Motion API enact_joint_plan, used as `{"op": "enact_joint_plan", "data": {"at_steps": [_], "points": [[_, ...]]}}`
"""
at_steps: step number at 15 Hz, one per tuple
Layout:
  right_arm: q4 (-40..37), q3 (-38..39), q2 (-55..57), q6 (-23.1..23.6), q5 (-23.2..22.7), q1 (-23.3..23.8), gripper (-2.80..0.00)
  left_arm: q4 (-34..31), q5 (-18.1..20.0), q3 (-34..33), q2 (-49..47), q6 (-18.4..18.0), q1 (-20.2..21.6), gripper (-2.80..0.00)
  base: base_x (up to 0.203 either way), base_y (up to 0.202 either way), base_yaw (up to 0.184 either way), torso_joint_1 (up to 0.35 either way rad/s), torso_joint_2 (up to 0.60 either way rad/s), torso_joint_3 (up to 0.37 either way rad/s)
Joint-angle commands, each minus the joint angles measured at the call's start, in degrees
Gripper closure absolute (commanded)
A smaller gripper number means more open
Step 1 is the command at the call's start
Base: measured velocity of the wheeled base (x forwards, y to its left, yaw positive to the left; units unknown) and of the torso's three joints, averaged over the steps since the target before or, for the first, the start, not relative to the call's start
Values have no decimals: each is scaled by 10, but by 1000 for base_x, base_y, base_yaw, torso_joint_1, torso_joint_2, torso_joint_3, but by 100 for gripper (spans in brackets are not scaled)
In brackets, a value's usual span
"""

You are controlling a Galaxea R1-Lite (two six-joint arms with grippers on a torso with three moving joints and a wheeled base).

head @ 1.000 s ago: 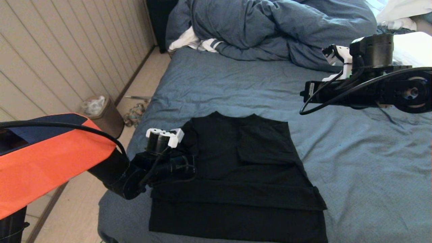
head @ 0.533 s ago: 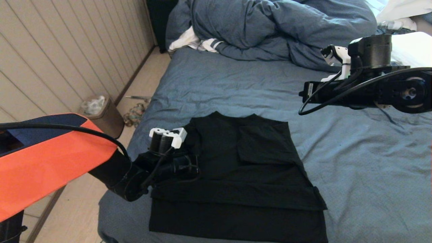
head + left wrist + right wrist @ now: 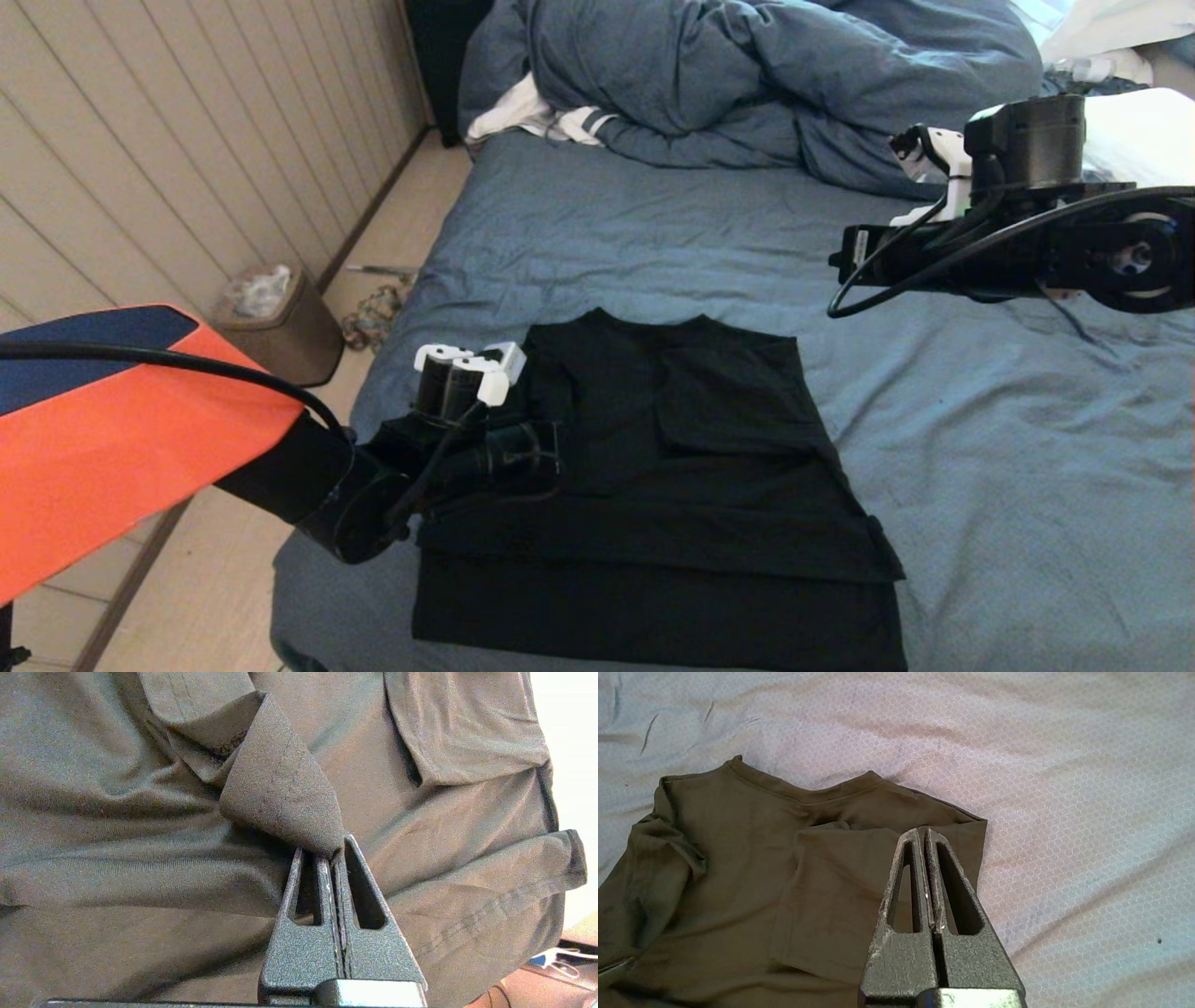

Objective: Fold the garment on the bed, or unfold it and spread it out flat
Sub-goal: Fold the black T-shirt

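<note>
The garment (image 3: 691, 467), a black T-shirt, lies partly folded on the near part of the bed (image 3: 980, 448), collar toward the far side. My left gripper (image 3: 551, 448) rests low over the shirt's left edge. In the left wrist view that gripper (image 3: 334, 851) is shut on a fold of the shirt's sleeve (image 3: 280, 788), which stands lifted above the rest of the cloth. My right gripper (image 3: 845, 257) hangs above the sheet to the right of the collar. In the right wrist view it (image 3: 923, 833) is shut with nothing in it, above the shirt's shoulder (image 3: 738, 882).
A bunched blue-grey duvet (image 3: 747, 75) and a white-and-striped cloth (image 3: 541, 117) lie at the head of the bed. A small bin (image 3: 280, 317) stands on the floor by the panelled wall, left of the bed. Bare sheet (image 3: 1064, 765) stretches to the right of the shirt.
My left gripper has slid a little to the right over the shirt, carrying the pinched sleeve fold with it. The right arm has hardly moved.
</note>
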State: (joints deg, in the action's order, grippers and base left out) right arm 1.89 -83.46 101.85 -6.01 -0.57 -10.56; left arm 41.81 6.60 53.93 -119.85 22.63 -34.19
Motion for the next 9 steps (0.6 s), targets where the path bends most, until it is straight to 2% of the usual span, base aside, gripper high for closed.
{"op": "enact_joint_plan", "data": {"at_steps": [1, 9], "points": [[0, 0, 1, -1, 0, -1, 0, 3, -1, 3, -18, 1, 0, -280, 0, 0, 0, 0, 0, 0], [0, 0, 5, 0, 0, 0, 0, 5, 2, 6, 8, 3, 0, -280, 0, 0, 0, 0, 0, 0]]}}
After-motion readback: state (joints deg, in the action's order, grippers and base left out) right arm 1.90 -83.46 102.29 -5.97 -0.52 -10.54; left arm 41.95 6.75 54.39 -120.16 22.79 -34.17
